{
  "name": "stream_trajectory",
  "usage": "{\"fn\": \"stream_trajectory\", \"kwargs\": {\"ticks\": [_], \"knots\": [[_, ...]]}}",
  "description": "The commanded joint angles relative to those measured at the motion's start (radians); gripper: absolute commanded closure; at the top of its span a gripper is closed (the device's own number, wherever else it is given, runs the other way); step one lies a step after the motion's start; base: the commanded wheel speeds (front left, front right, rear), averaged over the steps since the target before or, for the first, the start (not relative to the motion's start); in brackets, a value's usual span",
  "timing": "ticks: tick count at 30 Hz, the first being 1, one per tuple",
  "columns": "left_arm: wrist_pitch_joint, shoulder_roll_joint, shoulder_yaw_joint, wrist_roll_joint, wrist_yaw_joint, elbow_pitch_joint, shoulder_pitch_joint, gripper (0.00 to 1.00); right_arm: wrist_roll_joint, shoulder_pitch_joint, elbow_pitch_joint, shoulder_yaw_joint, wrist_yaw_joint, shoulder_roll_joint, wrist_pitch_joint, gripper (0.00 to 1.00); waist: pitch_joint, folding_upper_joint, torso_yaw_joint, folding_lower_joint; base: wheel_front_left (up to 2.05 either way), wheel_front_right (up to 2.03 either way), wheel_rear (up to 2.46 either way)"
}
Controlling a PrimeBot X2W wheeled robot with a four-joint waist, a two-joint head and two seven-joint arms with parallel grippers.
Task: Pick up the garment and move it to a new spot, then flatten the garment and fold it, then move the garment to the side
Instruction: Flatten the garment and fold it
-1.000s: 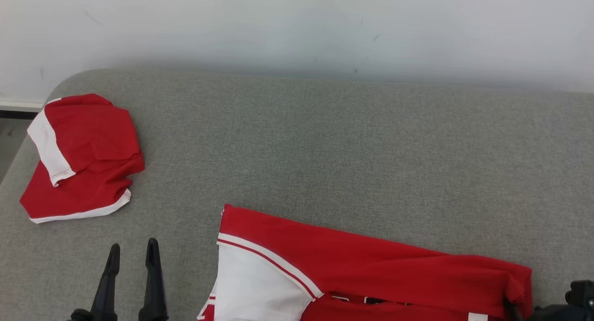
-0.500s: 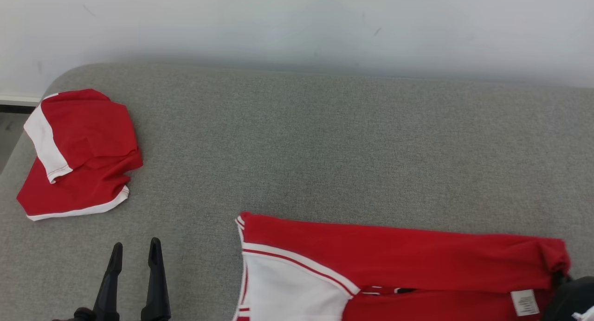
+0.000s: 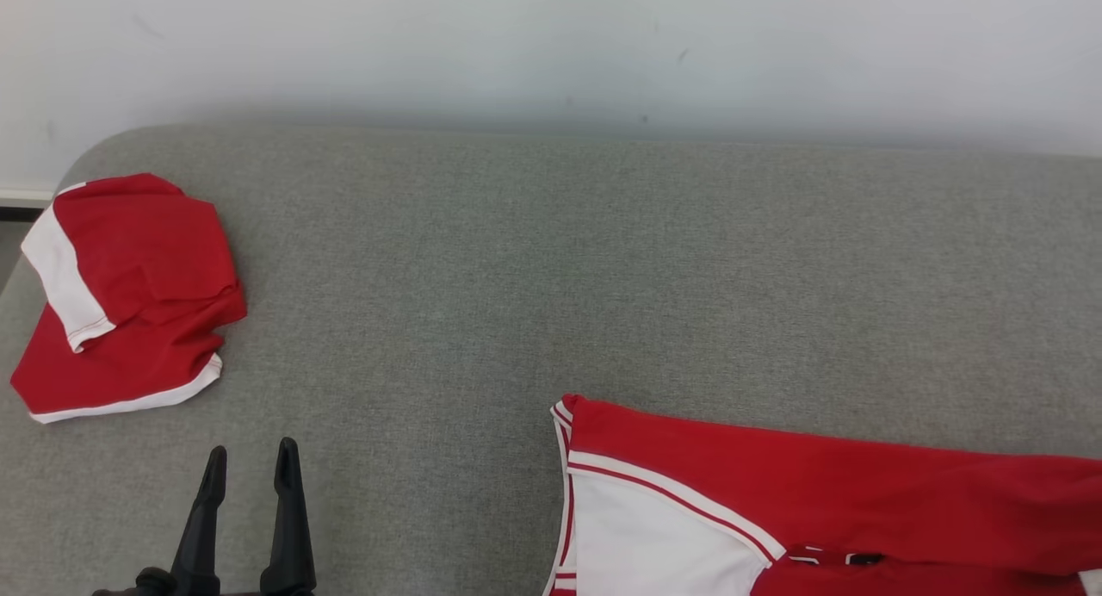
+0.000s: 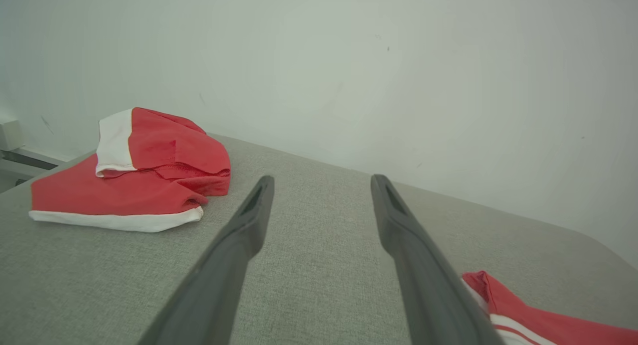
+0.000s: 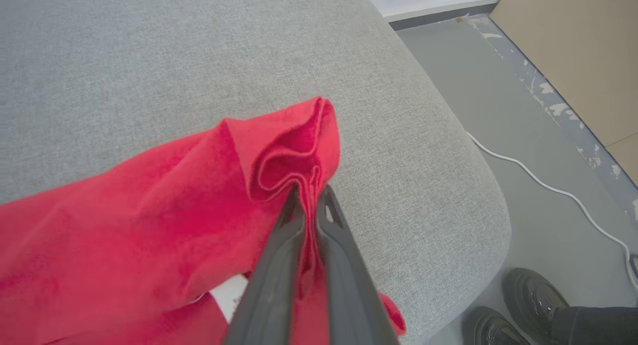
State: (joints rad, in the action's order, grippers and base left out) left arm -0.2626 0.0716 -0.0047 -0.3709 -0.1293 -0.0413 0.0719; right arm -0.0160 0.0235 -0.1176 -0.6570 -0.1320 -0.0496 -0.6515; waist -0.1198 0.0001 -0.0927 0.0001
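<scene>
The garment (image 3: 818, 501) is a red top with white panels and red-and-white trim, lying at the near right of the grey cushion (image 3: 551, 277). In the right wrist view my right gripper (image 5: 310, 195) is shut on a bunched red fold of the garment (image 5: 149, 225) near the cushion's right end. A corner of the garment (image 4: 528, 320) shows at the lower right of the left wrist view. My left gripper (image 3: 250, 462) stands open above the cushion's near left, with nothing between its fingers (image 4: 249, 220).
A second red-and-white garment (image 3: 129, 290) lies folded at the cushion's far left, also in the left wrist view (image 4: 144, 170). A white wall (image 3: 551, 45) runs behind. Off the right end are grey floor, a white cable (image 5: 548, 185), a brown panel and a person's dark shoes (image 5: 528, 300).
The right gripper has shut on the garment's right end and drawn it rightward; its left edge slid right across the cushion. The head view shifted slightly. The left gripper stays still.
</scene>
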Motion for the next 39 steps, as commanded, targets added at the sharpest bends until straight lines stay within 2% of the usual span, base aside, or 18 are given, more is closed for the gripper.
{"fn": "stream_trajectory", "kwargs": {"ticks": [1,6,12,15,22,26,32,39], "knots": [[-0.002,0.004,0.000,0.001,-0.001,-0.002,0.002,0.00,-0.011,0.021,-0.016,0.013,0.003,-0.001,-0.010,1.00,0.005,-0.0001,0.008,-0.0001,0.00,0.00,0.00],[-0.002,0.009,-0.002,0.004,-0.001,0.000,0.000,0.00,-0.107,0.065,-0.101,0.165,0.003,-0.001,-0.071,1.00,0.013,-0.0001,0.016,-0.0001,0.00,0.00,0.00],[-0.002,0.008,-0.010,0.000,-0.001,0.011,0.007,0.00,-0.281,0.091,-0.157,0.427,0.003,-0.001,-0.073,1.00,0.024,-0.0001,0.011,-0.0001,0.00,0.00,0.00],[-0.002,0.008,-0.015,0.001,-0.001,0.016,0.004,0.00,-0.332,0.063,-0.126,0.550,0.003,-0.001,-0.042,1.00,0.029,-0.0001,0.002,-0.0001,0.00,0.00,0.00],[-0.002,0.015,-0.041,0.000,-0.001,0.038,-0.017,0.00,-0.340,-0.036,0.026,0.778,0.003,-0.001,0.031,1.00,0.041,-0.0001,-0.043,-0.0001,0.00,0.00,0.00],[-0.002,0.021,-0.065,-0.002,-0.001,0.056,-0.039,0.00,-0.323,-0.097,0.121,0.841,0.003,-0.002,0.068,1.00,0.042,-0.0001,-0.074,-0.0001,0.00,0.00,0.00],[-0.002,0.021,-0.102,-0.008,-0.001,0.078,-0.063,0.00,-0.355,-0.191,0.259,0.928,0.003,-0.002,0.108,1.00,0.035,-0.0001,-0.109,-0.0001,0.00,0.00,0.00],[-0.002,0.017,-0.118,-0.017,-0.001,0.090,-0.076,0.00,-0.364,-0.203,0.326,0.977,0.003,-0.002,0.112,1.00,0.027,-0.0001,-0.139,-0.0001,0.00,0.00,0.00]]}}
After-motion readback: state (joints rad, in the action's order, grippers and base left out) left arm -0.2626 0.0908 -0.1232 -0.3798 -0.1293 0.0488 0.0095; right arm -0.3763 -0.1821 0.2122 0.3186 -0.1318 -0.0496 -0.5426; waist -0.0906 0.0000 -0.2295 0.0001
